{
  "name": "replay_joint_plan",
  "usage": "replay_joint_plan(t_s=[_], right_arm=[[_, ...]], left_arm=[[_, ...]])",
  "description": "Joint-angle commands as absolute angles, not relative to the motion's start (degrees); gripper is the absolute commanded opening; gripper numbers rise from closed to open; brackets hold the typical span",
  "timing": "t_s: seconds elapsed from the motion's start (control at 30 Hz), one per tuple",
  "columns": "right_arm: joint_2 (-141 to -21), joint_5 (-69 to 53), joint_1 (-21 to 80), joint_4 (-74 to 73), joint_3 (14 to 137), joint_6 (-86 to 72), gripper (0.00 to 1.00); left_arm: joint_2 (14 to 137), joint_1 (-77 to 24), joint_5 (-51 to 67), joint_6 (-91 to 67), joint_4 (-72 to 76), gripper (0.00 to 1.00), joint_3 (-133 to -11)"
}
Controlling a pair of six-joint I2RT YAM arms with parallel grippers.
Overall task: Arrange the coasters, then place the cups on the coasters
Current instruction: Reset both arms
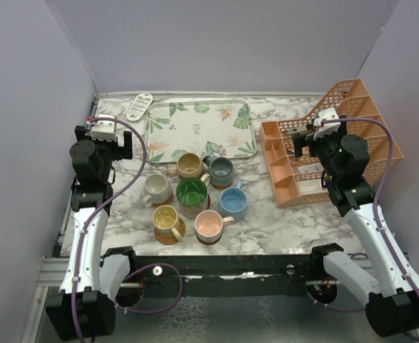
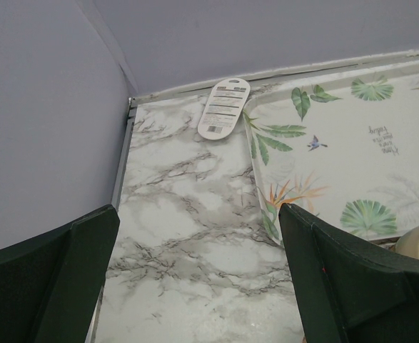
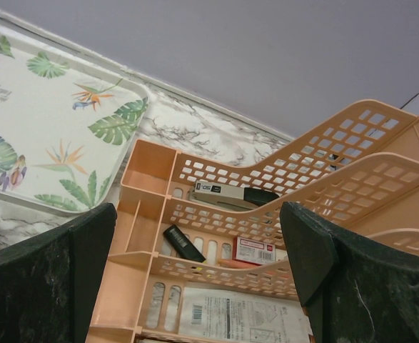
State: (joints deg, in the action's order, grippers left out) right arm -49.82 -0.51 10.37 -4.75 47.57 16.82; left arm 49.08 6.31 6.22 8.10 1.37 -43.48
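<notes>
both grippers released, nothing held. left gripper (image 2: 198,214) has its jaws spread wide over bare marble just left of the leaf-print tray (image 1: 195,132). right gripper (image 3: 198,211) has its jaws spread wide to the tray's right, facing the orange mesh rack (image 1: 352,107). 7 cups (image 1: 192,193) are clustered just in front of the tray's near edge, the tan and grey-blue ones closest to it. coasters (image 1: 172,237) show as brown rims under the yellow and pink cups; probably under the other 5 too, hard to tell. white label card (image 1: 138,106) sits at the tray's far-left corner.

Cups (image 1: 192,193) cluster before the tray (image 1: 195,132), the rack (image 1: 284,146) to their right.
</notes>
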Motion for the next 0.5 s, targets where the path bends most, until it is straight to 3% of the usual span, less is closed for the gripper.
replay_joint_plan(t_s=[0.0,0.47], right_arm=[[-49.49,-1.49,10.1,-4.92,47.11,17.49,1.0],[-49.2,-1.49,10.02,-4.83,47.11,17.62,1.0]], left_arm=[[49.09,6.66,7.65,8.35,1.49,0.99,-44.48],[48.81,6.89,7.65,8.26,1.5,0.99,-44.47]])
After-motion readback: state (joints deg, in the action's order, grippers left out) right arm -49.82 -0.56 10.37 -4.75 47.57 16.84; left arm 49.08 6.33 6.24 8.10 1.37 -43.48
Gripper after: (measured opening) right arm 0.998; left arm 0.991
